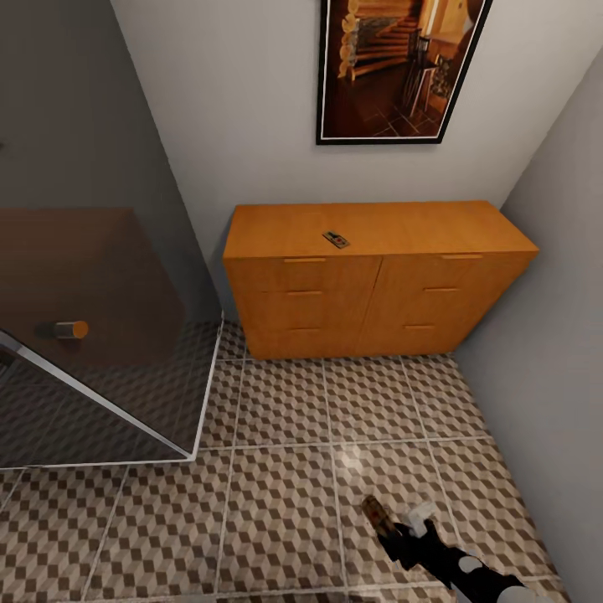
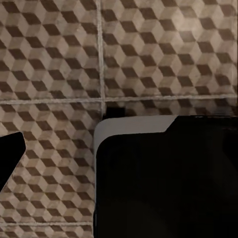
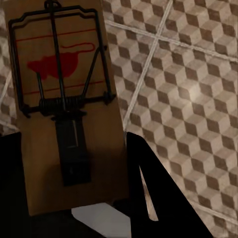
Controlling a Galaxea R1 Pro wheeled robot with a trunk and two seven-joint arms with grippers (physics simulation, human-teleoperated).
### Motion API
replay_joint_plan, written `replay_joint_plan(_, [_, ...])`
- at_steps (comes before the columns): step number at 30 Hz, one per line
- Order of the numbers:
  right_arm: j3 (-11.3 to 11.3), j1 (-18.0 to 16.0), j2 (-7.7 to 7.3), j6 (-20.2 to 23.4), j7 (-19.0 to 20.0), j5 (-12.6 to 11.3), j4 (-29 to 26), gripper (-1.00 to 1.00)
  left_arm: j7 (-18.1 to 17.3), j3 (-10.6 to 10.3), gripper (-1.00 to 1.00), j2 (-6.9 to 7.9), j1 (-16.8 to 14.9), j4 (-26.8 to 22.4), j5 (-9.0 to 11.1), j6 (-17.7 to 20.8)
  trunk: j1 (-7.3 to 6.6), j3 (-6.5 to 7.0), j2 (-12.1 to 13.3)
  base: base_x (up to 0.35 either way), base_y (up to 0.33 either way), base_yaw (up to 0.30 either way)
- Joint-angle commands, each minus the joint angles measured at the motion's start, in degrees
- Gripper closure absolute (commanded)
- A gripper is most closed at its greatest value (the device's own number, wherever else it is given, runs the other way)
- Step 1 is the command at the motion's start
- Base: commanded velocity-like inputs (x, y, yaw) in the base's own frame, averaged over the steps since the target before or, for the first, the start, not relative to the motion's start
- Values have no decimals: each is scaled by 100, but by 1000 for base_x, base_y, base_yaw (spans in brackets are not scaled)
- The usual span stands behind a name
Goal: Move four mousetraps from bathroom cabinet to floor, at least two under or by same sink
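Gleaming cube-patterned bathroom floor [image 1: 285, 511] meets orange cabinet [image 1: 377, 285] against grey walls [image 1: 234, 100]

I see a black-framed picture [image 1: 400, 67] of a wooden staircase on the pale wall [image 1: 243, 109], a dark glass panel [image 1: 84, 276] at left

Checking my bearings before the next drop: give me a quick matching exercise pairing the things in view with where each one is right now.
Things:
1. mousetrap in the right gripper
2. second mousetrap
3. framed picture
4. cabinet

Places:
A. lying on the cabinet's flat top
B. hanging on the wall above the cabinet
C. standing on the bathroom floor against the wall
D. held above the tiles, near the head view's lower edge

Pairs: 1-D, 2-A, 3-B, 4-C
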Motion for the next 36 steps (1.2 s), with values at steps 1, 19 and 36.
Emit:
replay_joint_plan(1, [-23, 113, 8, -212, 8, 21, 4, 100, 114, -46, -100, 4, 1, -531, 60, 395, 3, -8, -8, 0, 0, 0])
replay_joint_plan(19, [-32, 854, 117, -2456, -970, -930, 16, 100, 1083, -37, -100, -818, -1528, -4353, -71, 4843, 3, -8, -8, 0, 0, 0])
replay_joint_plan(36, [-32, 1123, 248, -3239, -1278, -1079, 21, 100, 1111, -36, -100, -1032, -3529, -3889, -56, 5914, 3, -8, -8, 0, 0, 0])
